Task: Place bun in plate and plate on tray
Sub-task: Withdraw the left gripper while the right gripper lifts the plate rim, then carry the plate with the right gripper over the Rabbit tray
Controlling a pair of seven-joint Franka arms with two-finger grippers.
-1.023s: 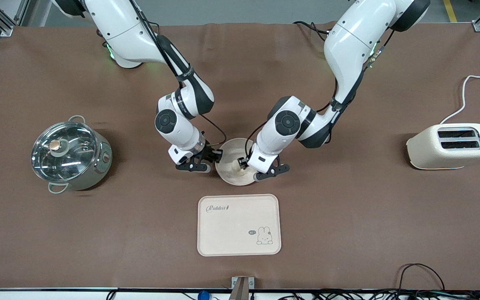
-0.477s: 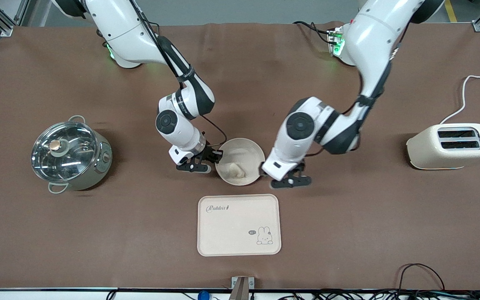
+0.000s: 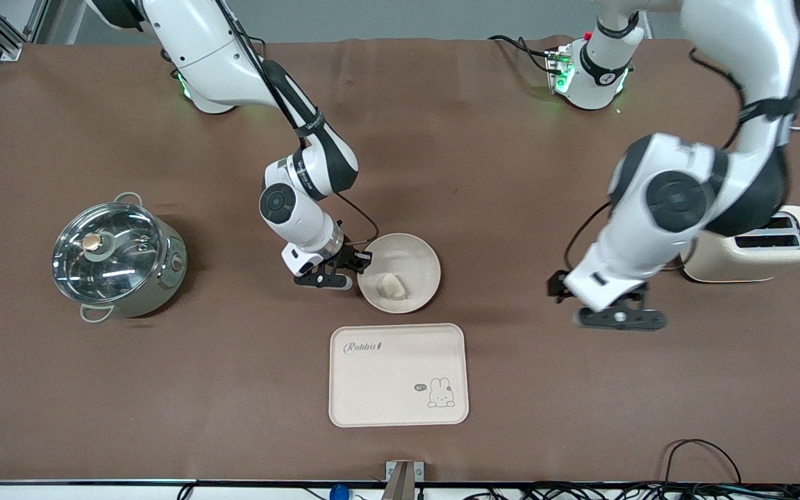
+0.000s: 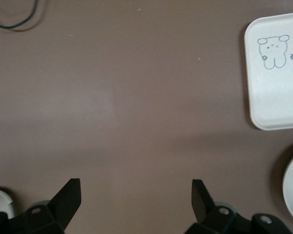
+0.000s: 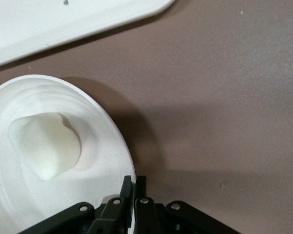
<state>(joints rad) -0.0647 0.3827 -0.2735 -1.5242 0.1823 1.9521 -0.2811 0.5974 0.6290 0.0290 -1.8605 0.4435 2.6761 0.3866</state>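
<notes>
The bun [image 3: 392, 285] lies inside the plate [image 3: 419, 260], off-centre toward the front camera. The plate sits on the worktop [image 3: 94, 389], just apart from the tray [image 3: 372, 389], which lies nearer the camera with the rabbit drawing up.

The right end effector [image 3: 357, 267] is clamped on the plate's rim at the side toward the right arm's end of the worktop; in the right wrist view its fingers [image 5: 128, 187] pinch the thin edge with almost no gap. The left end effector [image 3: 615, 316] hangs spread wide and empty over bare worktop toward the toaster [image 3: 782, 243], and that arm is moving.

The plate looks light, stiff and smooth, so a one-sided rim grip will likely let it droop or swivel when lifted. The loose bun, probably soft and light, could slide toward the low side. Keeping the plate level and travelling slowly to the tray seems wise; the rim is the only practical hold.
</notes>
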